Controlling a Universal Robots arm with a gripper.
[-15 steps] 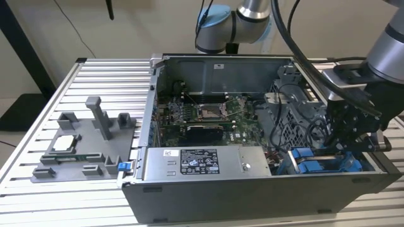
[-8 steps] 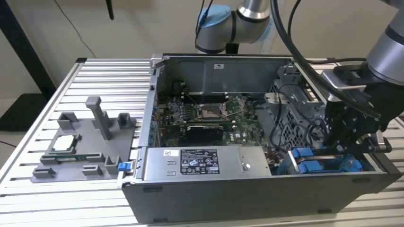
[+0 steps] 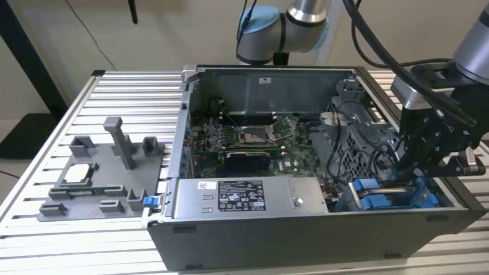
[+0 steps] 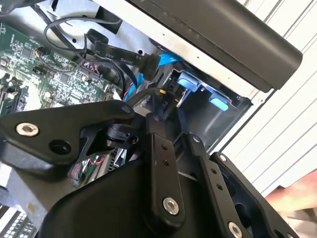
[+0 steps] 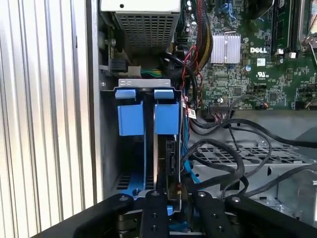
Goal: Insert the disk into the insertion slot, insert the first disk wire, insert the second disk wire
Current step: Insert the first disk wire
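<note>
First wrist view: we see the black two-fingered pincer (image 5: 171, 192) open and empty, just beside the blue-framed silver-grey disk (image 5: 166, 119) seated in the grey metal insertion slot (image 5: 101, 158) of the open computer case (image 3: 306, 238).

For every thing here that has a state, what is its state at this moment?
computer case: open, side panel off.
disk: seated in its slot, in a blue carrier.
insertion slot: filled by the disk.
gripper: down inside the case, by the disk.
black wires: loose over the drive cage.
</note>
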